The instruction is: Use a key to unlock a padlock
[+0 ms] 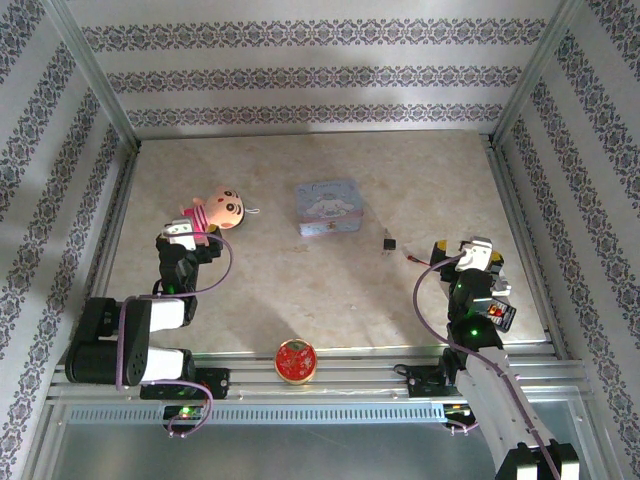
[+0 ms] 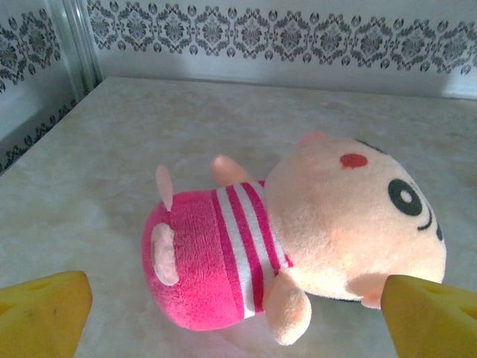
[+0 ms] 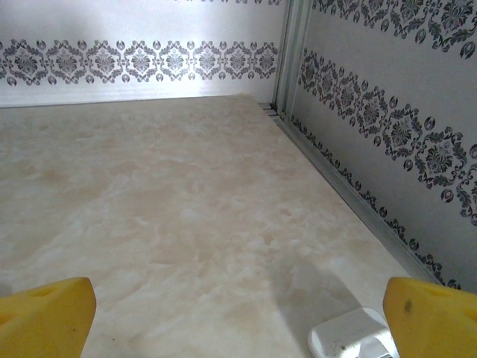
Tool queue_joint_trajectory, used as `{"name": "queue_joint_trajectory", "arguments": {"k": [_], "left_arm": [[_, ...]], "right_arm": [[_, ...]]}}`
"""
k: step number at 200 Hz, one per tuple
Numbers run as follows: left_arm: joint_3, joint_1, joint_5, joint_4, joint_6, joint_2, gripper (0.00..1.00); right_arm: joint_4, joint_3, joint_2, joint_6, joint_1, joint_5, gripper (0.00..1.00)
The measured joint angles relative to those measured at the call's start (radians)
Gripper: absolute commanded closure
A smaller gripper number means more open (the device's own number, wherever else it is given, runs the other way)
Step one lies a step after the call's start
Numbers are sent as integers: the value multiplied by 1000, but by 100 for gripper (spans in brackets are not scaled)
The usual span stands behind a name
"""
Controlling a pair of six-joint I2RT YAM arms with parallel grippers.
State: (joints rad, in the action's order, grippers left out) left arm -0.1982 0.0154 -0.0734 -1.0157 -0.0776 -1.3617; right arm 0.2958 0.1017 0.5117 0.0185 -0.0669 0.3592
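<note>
A small black padlock (image 1: 388, 243) lies on the marble tabletop right of centre. A thin reddish item (image 1: 411, 258) lies just right of it, too small to tell whether it is the key. My right gripper (image 1: 470, 252) hovers right of the padlock, and its yellow fingertips (image 3: 46, 317) stand wide apart with bare table between them; the gripper (image 3: 238, 321) is open. My left gripper (image 1: 185, 232) sits at the far left, right in front of a plush doll (image 1: 218, 208). It is open (image 2: 238, 319), with the doll's pink body (image 2: 201, 261) lying just ahead of its fingers.
A pale blue tin (image 1: 329, 207) stands at the table's middle back. A red round object (image 1: 296, 361) rests on the front rail. A white rounded item (image 3: 350, 339) lies by my right finger. Patterned walls (image 1: 320, 75) enclose the table on three sides.
</note>
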Motion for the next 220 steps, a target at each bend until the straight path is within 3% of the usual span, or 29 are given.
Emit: {"name": "queue_joint_trajectory", "arguments": {"k": [102,172,220], "left_arm": [[-10,0,125,-177,48,-237,1],[-154,20,339,-51,101,-239,1],[-162,26,281,17,88,-239,1]], "right_arm": [[49,0,69,1,13,0,2],[111,-18,120,0,26,-13,2],[214,-24,231,1,52,-58,2]]}}
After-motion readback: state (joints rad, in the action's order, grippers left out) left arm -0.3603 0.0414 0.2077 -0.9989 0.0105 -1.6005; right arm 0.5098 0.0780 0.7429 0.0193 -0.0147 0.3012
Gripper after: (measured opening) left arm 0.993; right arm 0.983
